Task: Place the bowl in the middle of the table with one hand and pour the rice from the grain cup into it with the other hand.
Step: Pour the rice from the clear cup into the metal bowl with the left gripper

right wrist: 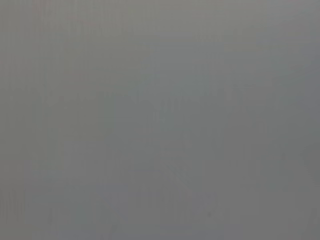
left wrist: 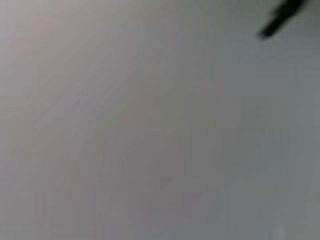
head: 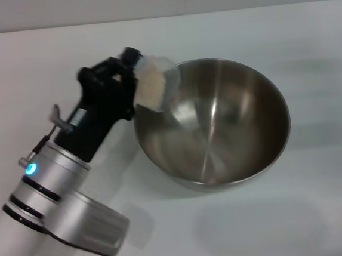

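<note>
The left gripper (head: pixel 131 71) grips the tilted grain cup (head: pixel 153 83) of rice (head: pixel 149 89) over the bowl (head: pixel 218 124) mid-table (head: pixel 306 32).

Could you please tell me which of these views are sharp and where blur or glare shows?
Head view: fairly sharp, soft glare streaks inside the bowl, faint shadows on the table. Left wrist view: blurred grey, one dark streak in a corner. Right wrist view: featureless grey.

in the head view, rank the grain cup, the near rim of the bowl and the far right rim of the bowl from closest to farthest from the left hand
1. The grain cup, with rice inside: held in the left hand, tilted over the bowl's left rim.
2. The near rim of the bowl: toward the robot, right of the hand.
3. The far right rim: across the bowl, on the robot's right.
</note>
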Action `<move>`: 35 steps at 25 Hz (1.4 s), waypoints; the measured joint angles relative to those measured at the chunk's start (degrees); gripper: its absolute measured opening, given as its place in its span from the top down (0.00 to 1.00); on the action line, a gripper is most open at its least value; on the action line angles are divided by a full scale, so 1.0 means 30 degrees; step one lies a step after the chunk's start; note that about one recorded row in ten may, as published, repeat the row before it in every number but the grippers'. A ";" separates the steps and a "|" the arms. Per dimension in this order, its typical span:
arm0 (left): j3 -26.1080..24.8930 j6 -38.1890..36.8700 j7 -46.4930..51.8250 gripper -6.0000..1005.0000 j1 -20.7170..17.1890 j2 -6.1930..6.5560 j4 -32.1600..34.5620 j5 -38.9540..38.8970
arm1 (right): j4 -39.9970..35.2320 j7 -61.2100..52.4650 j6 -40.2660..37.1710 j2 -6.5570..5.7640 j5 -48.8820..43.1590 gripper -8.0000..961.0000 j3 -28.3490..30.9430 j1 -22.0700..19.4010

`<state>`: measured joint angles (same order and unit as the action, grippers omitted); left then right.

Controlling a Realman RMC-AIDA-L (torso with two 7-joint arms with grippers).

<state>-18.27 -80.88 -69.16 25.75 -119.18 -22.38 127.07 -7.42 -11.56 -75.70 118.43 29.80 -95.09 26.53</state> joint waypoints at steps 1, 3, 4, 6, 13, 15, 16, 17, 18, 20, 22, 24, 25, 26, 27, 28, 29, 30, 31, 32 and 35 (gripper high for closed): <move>0.0000 0.0025 -0.0933 0.96 0.0037 -0.0001 -0.0008 0.0368 | -0.0011 0.0119 0.0000 -0.0010 0.0000 0.25 0.0001 0.0002; -0.0001 0.0149 -0.3006 0.96 0.0107 0.0000 -0.0016 0.1113 | -0.0038 0.0453 -0.0001 -0.0012 0.0000 0.25 0.0000 0.0003; -0.0003 0.0284 -0.4446 0.96 0.0142 0.0001 -0.0016 0.1596 | -0.0062 0.0611 0.0000 -0.0012 0.0000 0.25 0.0001 0.0004; -0.0006 0.0429 -0.5844 0.96 0.0165 0.0002 -0.0016 0.2108 | -0.0118 0.0933 -0.0002 0.0021 0.0000 0.25 0.0000 0.0004; -0.0079 0.1179 -1.0370 0.96 0.0228 0.0002 0.0023 0.3746 | -0.0133 0.0977 -0.0021 0.0066 0.0000 0.25 0.0000 0.0005; -0.0118 0.1198 -1.1069 0.96 0.0250 0.0002 0.0043 0.4004 | -0.0133 0.0979 -0.0022 0.0069 0.0000 0.25 0.0000 0.0003; -0.0144 0.1204 -1.1523 0.96 0.0275 0.0002 0.0065 0.4196 | -0.0133 0.0981 -0.0022 0.0071 0.0000 0.25 0.0000 0.0003; -0.0144 0.1204 -1.1523 0.96 0.0275 0.0002 0.0065 0.4196 | -0.0134 0.0981 -0.0021 0.0073 0.0000 0.25 0.0000 0.0004; -0.0176 0.1208 -1.2428 0.96 0.0366 0.0001 0.0160 0.4623 | -0.0134 0.0982 -0.0023 0.0075 0.0000 0.25 0.0000 0.0003; -0.0177 0.1210 -1.3027 0.96 0.0403 0.0001 0.0226 0.4848 | -0.0128 0.0982 -0.0019 0.0069 0.0000 0.25 0.0000 0.0004; -0.0177 0.1211 -1.3276 0.96 0.0407 0.0002 0.0239 0.4963 | -0.0113 0.0993 0.0028 0.0047 0.0000 0.25 0.0001 0.0003; -0.0179 0.1206 -1.4002 0.96 0.0410 0.0002 0.0254 0.5356 | -0.0112 0.1093 0.0090 0.0028 0.0000 0.25 0.0001 0.0003; -0.0180 0.1193 -1.4157 0.96 0.0411 0.0001 0.0255 0.5451 | -0.0127 0.1350 0.0086 0.0034 0.0000 0.25 0.0001 -0.0011; -0.0180 0.1160 -1.4264 0.96 0.0411 0.0002 0.0254 0.5561 | -0.0127 0.1350 0.0086 0.0034 0.0000 0.25 0.0001 -0.0011; -0.0182 0.1150 -1.4275 0.96 0.0412 0.0001 0.0255 0.5598 | -0.0141 0.1502 0.0057 0.0048 0.0000 0.25 0.0000 -0.0024; -0.0180 0.1130 -1.4282 0.96 0.0412 0.0002 0.0255 0.5655 | -0.0156 0.1640 0.0028 0.0070 0.0000 0.25 0.0000 -0.0040; -0.0182 0.1116 -1.4285 0.96 0.0411 0.0002 0.0254 0.5697 | -0.0168 0.1770 0.0008 0.0091 0.0000 0.25 0.0000 -0.0056; -0.0182 0.1116 -1.4285 0.96 0.0411 0.0002 0.0254 0.5697 | -0.0182 0.1855 0.0005 0.0098 -0.0001 0.25 0.0001 -0.0070; -0.0156 0.1114 -1.4294 0.96 0.0412 0.0002 0.0255 0.5723 | -0.0185 0.1895 0.0005 0.0106 0.0000 0.25 0.0000 -0.0079; -0.0132 0.1111 -1.4297 0.96 0.0412 0.0002 0.0255 0.5726 | -0.0185 0.1914 0.0002 0.0113 0.0000 0.25 0.0000 -0.0094; -0.0085 0.1108 -1.4303 0.96 0.0411 0.0002 0.0255 0.5733 | -0.0191 0.1918 -0.0005 0.0113 0.0000 0.25 0.0000 -0.0117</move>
<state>-18.52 -77.56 -112.07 26.98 -119.18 -21.62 144.27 -8.00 -5.80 -75.72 118.77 29.80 -95.09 26.18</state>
